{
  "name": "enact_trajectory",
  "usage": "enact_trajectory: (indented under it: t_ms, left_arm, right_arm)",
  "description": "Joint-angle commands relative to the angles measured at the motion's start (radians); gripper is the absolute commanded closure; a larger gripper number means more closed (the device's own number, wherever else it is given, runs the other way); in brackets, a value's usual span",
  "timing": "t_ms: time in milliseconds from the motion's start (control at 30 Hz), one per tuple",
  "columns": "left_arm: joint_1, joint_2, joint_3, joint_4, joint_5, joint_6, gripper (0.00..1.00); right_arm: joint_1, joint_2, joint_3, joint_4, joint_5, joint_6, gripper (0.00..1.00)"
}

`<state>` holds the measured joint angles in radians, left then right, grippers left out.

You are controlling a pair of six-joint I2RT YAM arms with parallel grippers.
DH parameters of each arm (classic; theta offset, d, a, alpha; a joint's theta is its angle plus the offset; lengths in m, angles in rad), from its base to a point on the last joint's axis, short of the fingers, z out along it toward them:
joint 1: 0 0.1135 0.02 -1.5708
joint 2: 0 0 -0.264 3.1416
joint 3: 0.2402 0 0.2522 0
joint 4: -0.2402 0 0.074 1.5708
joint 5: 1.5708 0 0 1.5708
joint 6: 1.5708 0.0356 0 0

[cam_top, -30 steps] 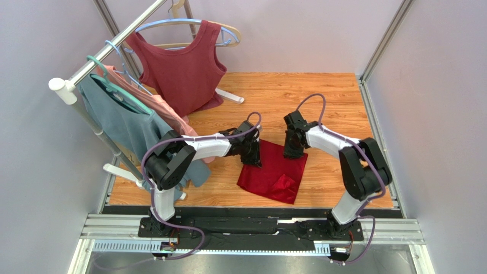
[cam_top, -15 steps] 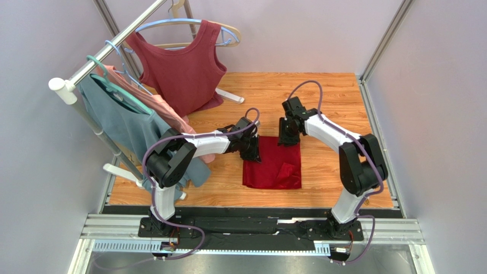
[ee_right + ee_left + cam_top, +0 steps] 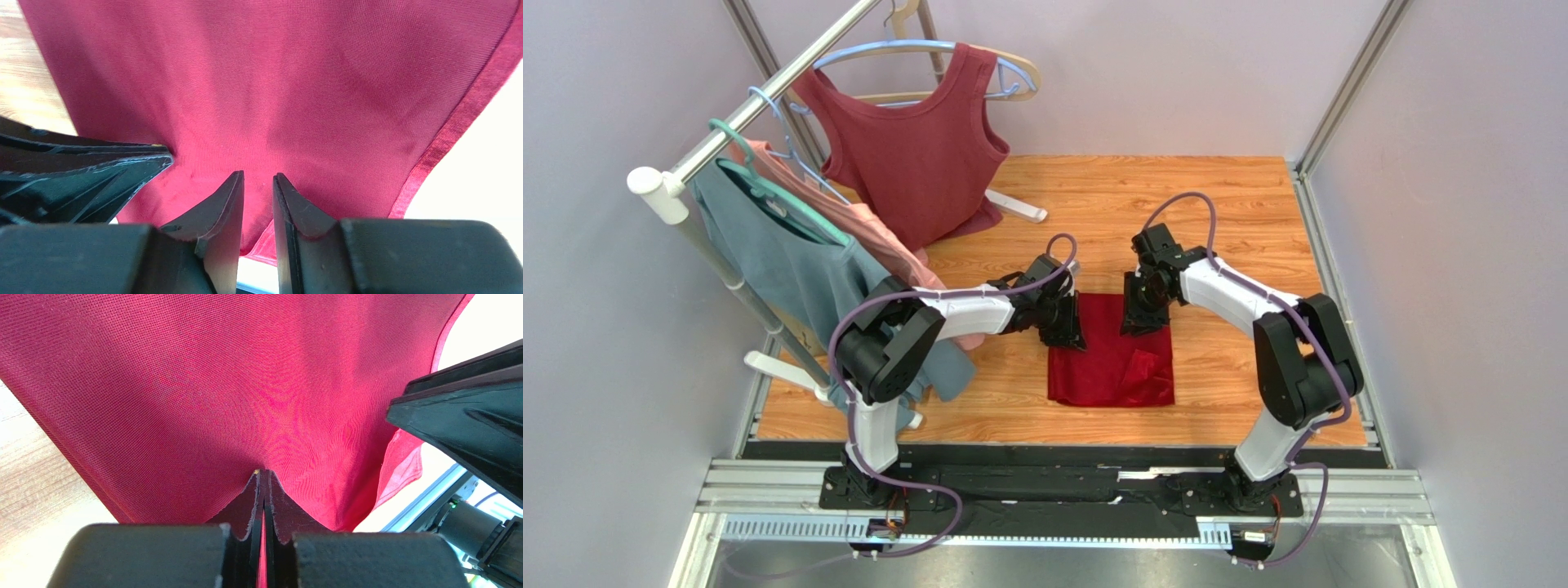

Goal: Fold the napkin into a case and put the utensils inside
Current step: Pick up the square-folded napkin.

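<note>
On the wooden table (image 3: 1241, 208), between the two arms, the crimson napkin (image 3: 1109, 368) lies roughly square, its far edge flat and a rumpled fold near its right front corner. The left gripper (image 3: 263, 474) has its jaws pressed fully together on the far left part of the cloth, which fans out taut from the pinch. The right gripper (image 3: 258, 177) sits at the far right part with its jaws only a narrow slit apart. Cloth runs down into that slit, but I cannot tell whether it is truly clamped.

In my judgement the work is at the first step, squaring and spreading the napkin before any crease is made, and no case exists yet. The next move likely calls for both grippers to carry the far edge evenly toward the near edge, keeping the corners level so the fold lands straight. The rumple may need smoothing first.

The utensils do not show in any view. No brand, label or readable writing appears anywhere.
</note>
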<state>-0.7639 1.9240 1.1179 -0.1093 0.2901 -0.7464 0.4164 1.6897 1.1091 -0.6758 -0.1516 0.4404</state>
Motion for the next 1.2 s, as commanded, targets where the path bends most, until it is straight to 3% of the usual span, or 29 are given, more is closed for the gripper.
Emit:
enact_trajectory:
  t_ms: [0, 167, 367, 467, 633, 733, 933, 1167]
  left_arm:
    - [-0.005, 0.006, -0.03, -0.038, -0.028, -0.002, 0.97]
    - [-0.005, -0.003, -0.033, -0.039, -0.042, 0.002, 0.97]
    - [-0.006, -0.048, -0.023, -0.085, -0.068, 0.041, 0.94]
    - [-0.014, -0.112, -0.029, -0.121, -0.094, 0.07, 0.79]
    - [-0.031, -0.236, -0.072, -0.211, -0.111, 0.094, 0.57]
    - [-0.038, -0.315, -0.128, -0.274, -0.114, 0.068, 0.52]
    - [-0.074, -0.415, -0.253, -0.352, -0.118, -0.085, 0.5]
    - [-0.106, -0.396, -0.27, -0.31, -0.115, -0.139, 0.53]
  right_arm:
    - [0.004, 0.019, -0.014, -0.004, -0.008, -0.008, 0.72]
    - [0.004, -0.09, -0.144, -0.039, 0.026, 0.003, 0.71]
    - [0.004, -0.353, -0.281, -0.126, 0.079, 0.096, 0.69]
    - [-0.005, -0.416, -0.304, -0.16, 0.142, 0.153, 0.67]
    - [-0.056, -0.421, -0.357, -0.133, 0.104, 0.215, 0.61]
    - [-0.056, -0.438, -0.399, -0.087, 0.04, 0.259, 0.57]
    - [-0.059, -0.522, -0.497, -0.03, 0.052, 0.339, 0.44]
    - [-0.067, -0.502, -0.555, 0.044, 0.027, 0.342, 0.5]
